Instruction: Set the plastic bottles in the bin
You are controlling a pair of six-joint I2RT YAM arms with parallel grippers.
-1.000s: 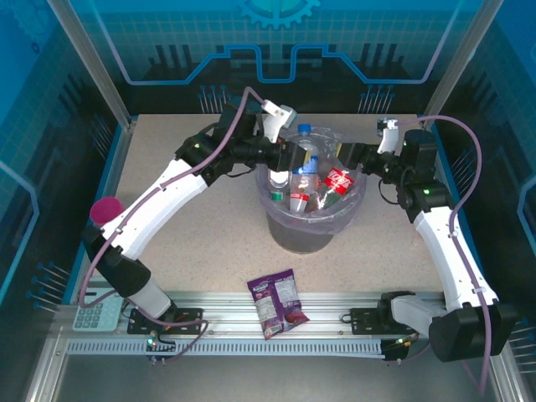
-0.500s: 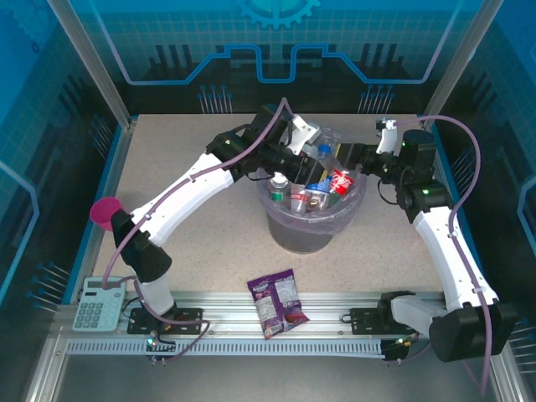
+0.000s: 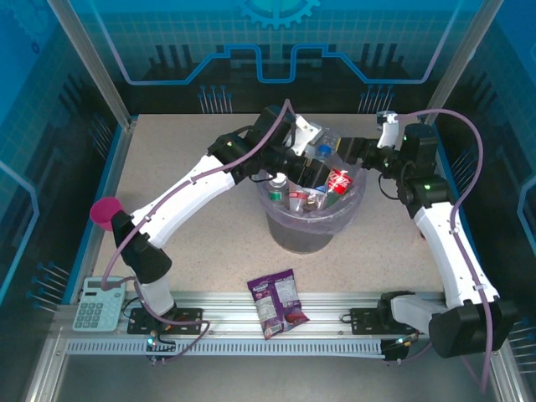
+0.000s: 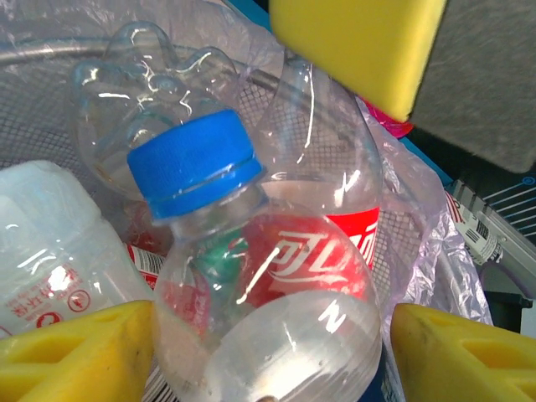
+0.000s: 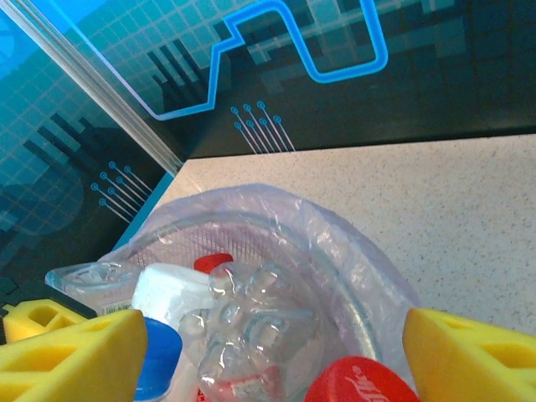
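The left hand (image 4: 268, 347) is standing open over the bin (image 3: 289, 230), the blue-capped bottle (image 4: 276, 276) seemingly lying loose between its pads (image 4: 75, 352) atop the other bottles (image 3: 306, 197). The right hand (image 5: 272, 356) is hovering open and empty. Withdrawing carelessly could drag that bottle over the rim.

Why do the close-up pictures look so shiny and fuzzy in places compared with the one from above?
Left wrist view: the blue-capped bottle sits close, its plastic streaked with white glare; the yellow fingers of the left end effector look soft. Right wrist view: the liner of the bin glints, a clear bottle base sparkles. Top view: evenly lit and sharp.
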